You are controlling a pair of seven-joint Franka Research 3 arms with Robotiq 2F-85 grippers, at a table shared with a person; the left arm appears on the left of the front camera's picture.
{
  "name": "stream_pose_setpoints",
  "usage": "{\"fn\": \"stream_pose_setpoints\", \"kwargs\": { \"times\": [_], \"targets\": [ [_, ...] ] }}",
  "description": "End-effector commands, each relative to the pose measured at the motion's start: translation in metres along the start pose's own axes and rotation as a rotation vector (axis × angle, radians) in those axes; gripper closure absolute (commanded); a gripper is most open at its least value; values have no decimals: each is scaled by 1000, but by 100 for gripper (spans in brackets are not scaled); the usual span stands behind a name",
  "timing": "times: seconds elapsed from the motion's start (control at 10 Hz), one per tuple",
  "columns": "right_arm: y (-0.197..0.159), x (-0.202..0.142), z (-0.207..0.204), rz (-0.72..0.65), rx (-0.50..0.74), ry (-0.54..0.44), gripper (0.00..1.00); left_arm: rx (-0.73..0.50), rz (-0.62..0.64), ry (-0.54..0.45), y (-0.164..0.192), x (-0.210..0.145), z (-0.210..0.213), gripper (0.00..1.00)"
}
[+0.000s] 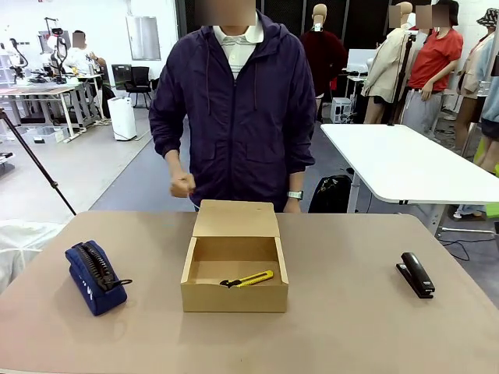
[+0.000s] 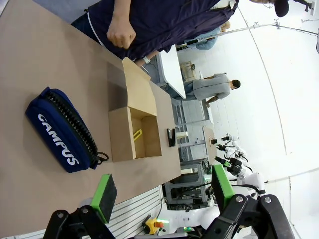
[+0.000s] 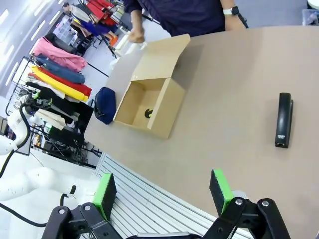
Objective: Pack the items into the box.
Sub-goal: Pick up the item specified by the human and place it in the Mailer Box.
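the tan table (image 1: 351,319) is taking up the whole foreground, its far edge running just in front of a person (image 1: 242,101) who is standing there with one hand (image 1: 182,185) curled into a fist above that edge. the box (image 1: 234,298) is sitting at the middle of the table, nearer the far edge, with its flap lid (image 1: 236,219) folded back toward the person and its top standing open. a wide band of bare tabletop is lying between the box's front wall and the near edge.

the left gripper (image 2: 163,191) is hovering over the table's near edge with its green pads spread wide and nothing between them. the right gripper (image 3: 163,193) is hanging the same way over the near edge, jaws wide apart and gripping nothing.

the navy pouch (image 1: 92,274) is resting on its side close to the table's left edge, well apart from the box, with bare surface between them. the black stapler (image 1: 415,274) is lying toward the right edge, also well apart from the box. the yellow utility knife (image 1: 251,279) is lying slanted on the box floor, near the front wall.
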State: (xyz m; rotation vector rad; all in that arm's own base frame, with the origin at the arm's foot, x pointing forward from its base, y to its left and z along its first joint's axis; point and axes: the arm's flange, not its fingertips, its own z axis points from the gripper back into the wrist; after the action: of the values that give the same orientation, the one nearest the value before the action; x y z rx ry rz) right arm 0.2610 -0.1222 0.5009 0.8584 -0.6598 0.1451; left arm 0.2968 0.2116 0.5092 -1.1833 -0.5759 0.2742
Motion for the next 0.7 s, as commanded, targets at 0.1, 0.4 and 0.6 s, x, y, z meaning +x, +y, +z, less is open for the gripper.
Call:
{"fn": "stream_pose_setpoints", "kwargs": {
  "times": [0.1,0.4,0.6],
  "targets": [
    [1,0,0,-10,10,-15,0,-25,-1,-10,-3,0,0,0],
    [1,0,0,-10,10,-15,0,-25,-1,-10,-3,0,0,0],
    [1,0,0,-10,10,-15,0,-25,-1,-10,-3,0,0,0]
  ]
}}
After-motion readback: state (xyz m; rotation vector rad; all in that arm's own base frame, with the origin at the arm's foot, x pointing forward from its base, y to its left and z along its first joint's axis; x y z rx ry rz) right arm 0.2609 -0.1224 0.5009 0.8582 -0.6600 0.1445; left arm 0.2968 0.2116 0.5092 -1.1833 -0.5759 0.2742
